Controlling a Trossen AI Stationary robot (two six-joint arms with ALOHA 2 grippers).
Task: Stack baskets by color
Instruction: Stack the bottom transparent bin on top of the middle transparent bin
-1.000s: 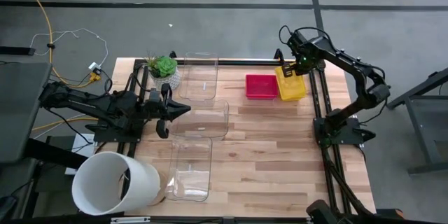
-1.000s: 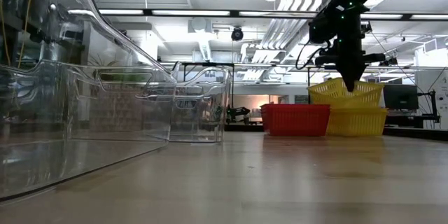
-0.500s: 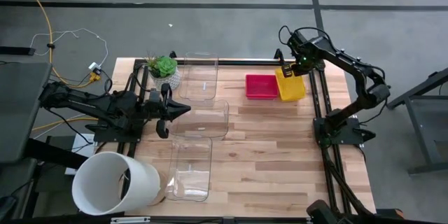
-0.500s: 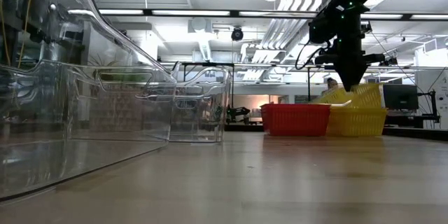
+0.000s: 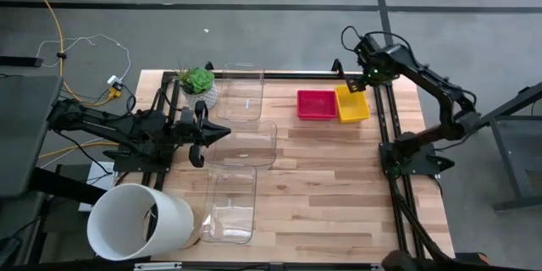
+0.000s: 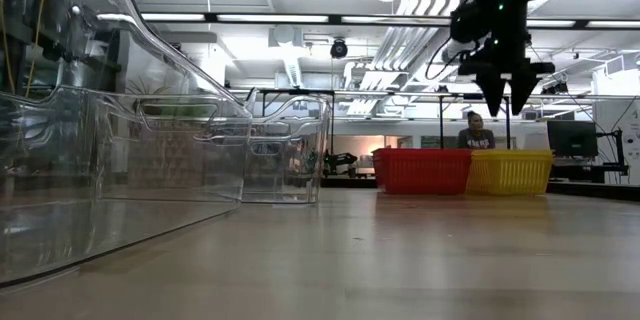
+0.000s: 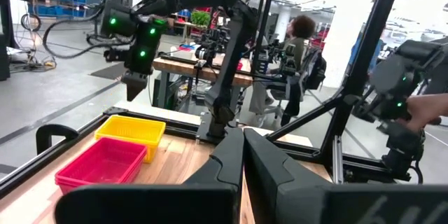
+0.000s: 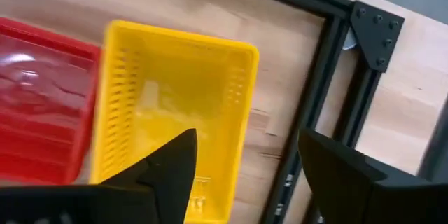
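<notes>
A yellow basket (image 5: 352, 104) sits flat on its bottom at the table's far right, close beside a red basket (image 5: 315, 104). In the low view the yellow basket (image 6: 510, 172) and the red basket (image 6: 422, 171) stand level, side by side. My right gripper (image 6: 507, 85) hangs open above the yellow basket, pointing down and clear of it. In its wrist view the yellow basket (image 8: 175, 91) lies below my right gripper (image 8: 245, 161), with the red basket (image 8: 42, 98) next to it. My left gripper (image 5: 199, 140) waits shut over the table's left side; its wrist view also shows my left gripper (image 7: 243, 161) shut.
Three clear plastic bins (image 5: 241, 148) fill the table's left half. A big white cylinder (image 5: 140, 220) lies at the near left corner, and a small green plant (image 5: 199, 80) stands at the far left. Black frame rails (image 5: 385, 127) run beside the baskets. A person (image 6: 476, 132) sits beyond the table.
My right gripper has opened and let go of a tilted yellow basket, then risen straight up. That basket has dropped level into the yellow one below it, so only one yellow rim height shows now.
</notes>
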